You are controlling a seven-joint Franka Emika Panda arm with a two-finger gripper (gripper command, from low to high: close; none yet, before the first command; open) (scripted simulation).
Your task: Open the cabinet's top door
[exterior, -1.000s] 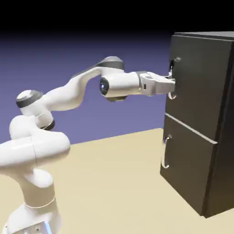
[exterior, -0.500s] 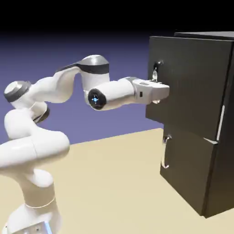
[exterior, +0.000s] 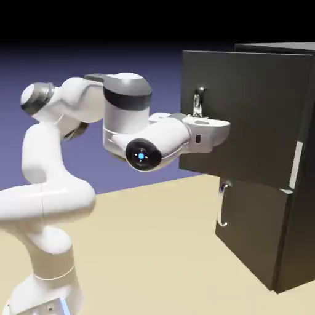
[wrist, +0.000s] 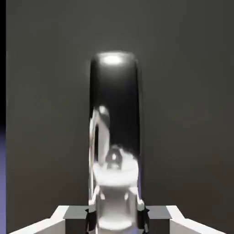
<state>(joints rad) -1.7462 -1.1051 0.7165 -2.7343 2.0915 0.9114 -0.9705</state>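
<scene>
- The gripper [exterior: 206, 126] reaches level toward the front of the cabinet [exterior: 301, 184], its fingers drawn narrow and clamped on the silver handle [exterior: 197, 102] of the top door [exterior: 246, 117]; a grip on the bar is what lets the arm haul the panel outward.
- In the hand view the handle [wrist: 114, 137] runs up from between the two grey fingertips [wrist: 93, 215], filling the gap between them, which reads as a firm pinch rather than a loose hook.
- The top door stands swung well out from the cabinet body, its handle edge toward the exterior view's left and its hinge side at the right, where a pale strip shows along the cabinet's edge; the task looks well along, though how wide it must go cannot be told.
- The arm [exterior: 74, 141] is folded back on itself, elbow high, likely so the hand can follow the door's arc without letting the bar slip.
- The lower door [exterior: 252, 227] sits shut, its own curved handle [exterior: 223, 203] untouched.
- The cabinet is a tall, flat-sided box in matte dark grey; the door panel is plain and smooth.
- The handles are polished, rounded metal bars that catch bright highlights and would handle as slick.
- The table [exterior: 154, 246] is an even, pale tan surface.
</scene>
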